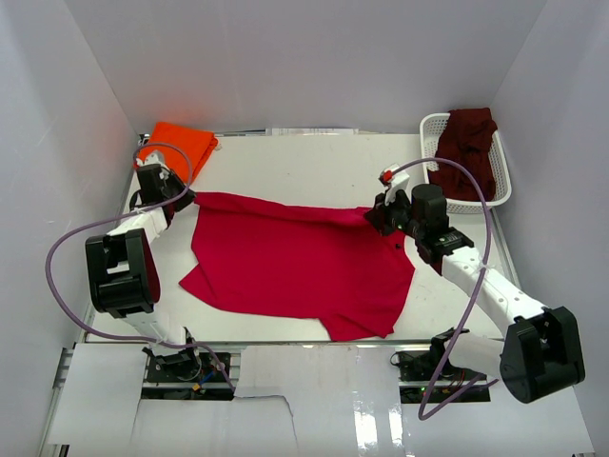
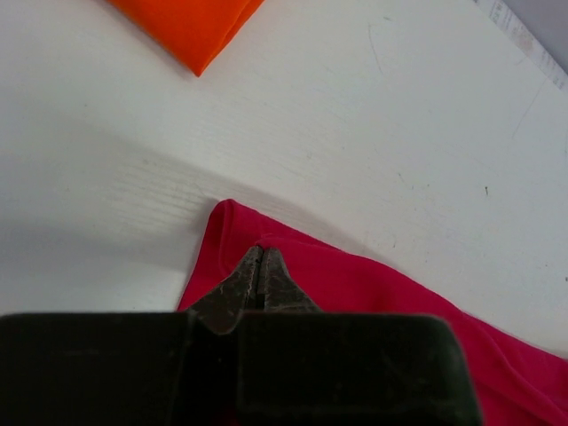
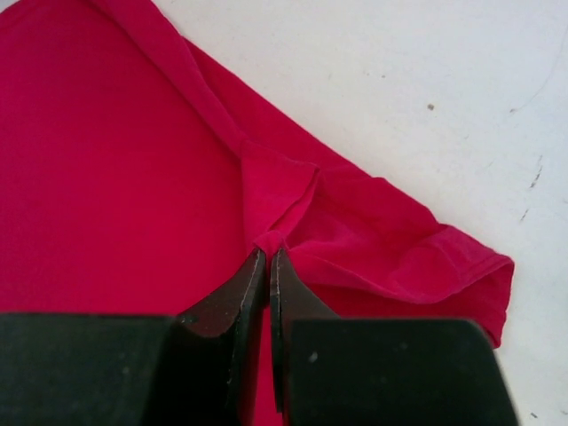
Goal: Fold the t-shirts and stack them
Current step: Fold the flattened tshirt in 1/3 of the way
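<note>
My left gripper (image 2: pixel 260 253) is clamped on the far left corner of the red t-shirt (image 1: pixel 295 262); my right gripper (image 3: pixel 268 253) pinches a fold at its far right edge.

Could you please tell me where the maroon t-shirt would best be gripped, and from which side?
Probably a raised fold of the maroon t-shirt, from straight above: it lies crumpled in the white basket, whose walls block the sides, and its folds stand up for pinching.

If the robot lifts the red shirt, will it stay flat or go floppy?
Probably floppy: the red shirt is thin cloth, puckered where the right fingers pinch it. It would likely sag between them and the left fingers.
</note>
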`<state>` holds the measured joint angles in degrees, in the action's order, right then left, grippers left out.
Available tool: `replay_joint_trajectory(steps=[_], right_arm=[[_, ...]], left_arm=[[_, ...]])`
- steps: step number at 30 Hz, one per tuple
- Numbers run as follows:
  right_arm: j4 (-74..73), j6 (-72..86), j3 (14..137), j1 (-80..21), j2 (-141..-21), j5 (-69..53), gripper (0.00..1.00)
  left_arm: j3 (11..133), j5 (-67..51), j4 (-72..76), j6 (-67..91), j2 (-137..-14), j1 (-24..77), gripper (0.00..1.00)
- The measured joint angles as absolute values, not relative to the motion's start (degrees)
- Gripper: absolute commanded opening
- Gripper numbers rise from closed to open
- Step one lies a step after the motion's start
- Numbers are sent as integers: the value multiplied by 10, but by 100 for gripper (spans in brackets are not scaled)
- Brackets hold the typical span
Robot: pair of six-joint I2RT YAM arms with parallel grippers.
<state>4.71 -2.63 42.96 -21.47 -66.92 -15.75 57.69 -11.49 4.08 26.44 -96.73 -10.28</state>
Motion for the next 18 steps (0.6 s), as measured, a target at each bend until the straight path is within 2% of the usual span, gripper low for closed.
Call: replay_joint_trajectory(steps=[18], right_arm=[[31,11,341,-238,-636,-145,8]], left_arm=[[566,-100,-5,288,-966,-103,0]])
